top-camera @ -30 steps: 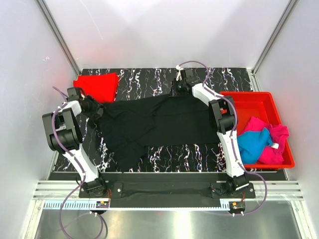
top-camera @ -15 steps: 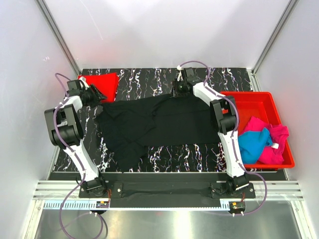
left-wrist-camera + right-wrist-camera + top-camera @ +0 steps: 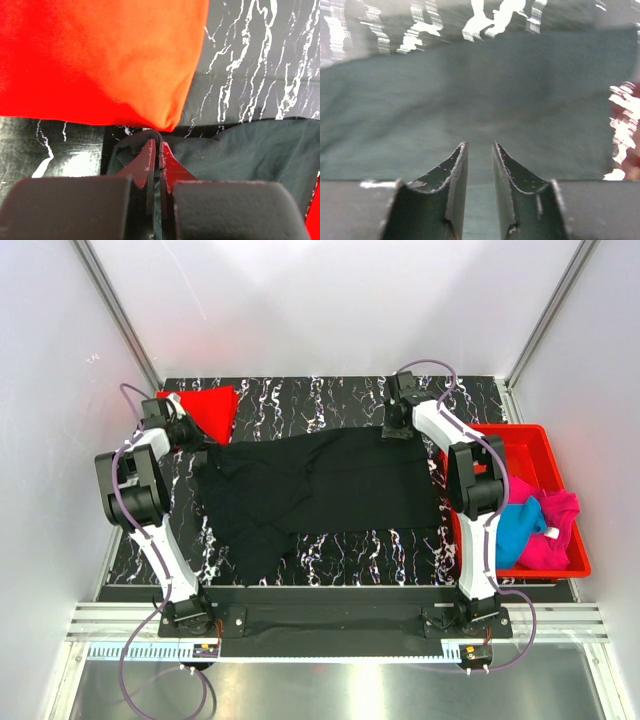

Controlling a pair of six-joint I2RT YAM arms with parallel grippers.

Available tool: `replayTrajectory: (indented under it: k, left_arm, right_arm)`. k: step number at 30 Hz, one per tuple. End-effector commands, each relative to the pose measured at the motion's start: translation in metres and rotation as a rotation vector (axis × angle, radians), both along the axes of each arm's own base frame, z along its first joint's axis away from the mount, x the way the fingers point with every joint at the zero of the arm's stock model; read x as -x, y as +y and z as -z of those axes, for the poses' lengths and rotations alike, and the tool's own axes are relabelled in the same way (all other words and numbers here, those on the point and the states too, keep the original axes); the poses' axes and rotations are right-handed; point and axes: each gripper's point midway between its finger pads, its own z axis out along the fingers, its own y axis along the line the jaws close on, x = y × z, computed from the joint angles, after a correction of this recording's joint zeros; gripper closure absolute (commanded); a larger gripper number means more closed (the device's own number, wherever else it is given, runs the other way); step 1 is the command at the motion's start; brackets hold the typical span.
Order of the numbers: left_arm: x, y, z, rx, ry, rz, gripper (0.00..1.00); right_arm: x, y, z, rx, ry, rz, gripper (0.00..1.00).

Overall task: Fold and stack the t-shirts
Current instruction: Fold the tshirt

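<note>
- Four soft cloth t-shirts are here. The plain black t-shirt (image 3: 320,485) lies spread out in the middle of the dark marble-look table (image 3: 330,550).
- Its long side runs from left to right, and one sleeve hangs toward the near edge.
- The folded red t-shirt (image 3: 205,408) sits at the far left corner of the table. It is just beside the black one.
- The bright blue t-shirt (image 3: 515,525) and the magenta t-shirt (image 3: 555,540) lie bunched up in the hard red plastic bin (image 3: 520,430) on the right.
- The left gripper (image 3: 188,432) is at the far left corner of the black t-shirt. Its two fingers are pressed together with a bit of black cloth pinched between them.
- The right gripper (image 3: 398,428) is over the far right corner. Its fingers stand a little apart, and I see no cloth between them. That picture is blurry.
- Both grippers sit on the far edge, so all the black cloth lies on their near side.
- I think the next move is a fold that brings the far edge toward the near edge. The right gripper must take hold first.
</note>
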Motion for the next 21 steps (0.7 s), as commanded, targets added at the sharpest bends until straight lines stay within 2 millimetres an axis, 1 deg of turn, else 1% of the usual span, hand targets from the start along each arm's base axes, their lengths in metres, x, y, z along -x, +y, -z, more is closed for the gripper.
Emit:
replayTrajectory:
  k: [1, 2, 3, 4, 5, 7, 8, 9, 13, 16, 18, 21]
  left_arm:
    - [-0.022, 0.004, -0.031, -0.010, -0.093, -0.012, 1.00]
    - [-0.022, 0.005, -0.033, -0.005, -0.094, -0.022, 1.00]
    - [-0.024, 0.004, -0.036, -0.004, -0.102, -0.021, 1.00]
    - [-0.024, 0.004, -0.037, -0.002, -0.100, -0.026, 1.00]
    - [-0.028, 0.006, -0.042, -0.007, -0.106, -0.034, 1.00]
    - [-0.028, 0.009, -0.040, -0.010, -0.085, -0.045, 1.00]
    - [-0.034, 0.011, -0.047, -0.014, -0.098, -0.051, 1.00]
    - [-0.036, 0.012, -0.046, -0.014, -0.093, -0.054, 1.00]
    - [-0.042, 0.018, -0.052, -0.014, -0.091, -0.090, 1.00]
    - [-0.048, 0.023, -0.053, -0.019, -0.087, -0.109, 1.00]
    - [-0.051, 0.023, -0.054, -0.020, -0.089, -0.107, 1.00]
    - [-0.054, 0.028, -0.055, -0.039, -0.095, -0.120, 1.00]
  right_arm:
    - [0.004, -0.032, -0.008, 0.099, -0.023, 0.067, 0.69]
    - [0.004, -0.039, -0.003, 0.108, -0.015, 0.083, 0.71]
    - [0.004, -0.043, 0.000, 0.117, -0.017, 0.092, 0.73]
    - [0.008, -0.047, 0.009, 0.129, -0.004, 0.099, 0.75]
    - [0.006, -0.052, 0.013, 0.145, -0.008, 0.112, 0.76]
    - [0.010, -0.062, 0.022, 0.175, 0.010, 0.131, 0.78]
    - [0.012, -0.064, 0.028, 0.187, 0.024, 0.136, 0.79]
    - [0.013, -0.069, 0.031, 0.203, 0.031, 0.148, 0.80]
    - [0.023, -0.082, 0.037, 0.251, 0.053, 0.190, 0.83]
    - [0.025, -0.084, 0.032, 0.246, 0.042, 0.208, 0.83]
    - [0.026, -0.078, 0.027, 0.213, 0.034, 0.198, 0.83]
    - [0.028, -0.070, 0.028, 0.169, 0.038, 0.180, 0.82]
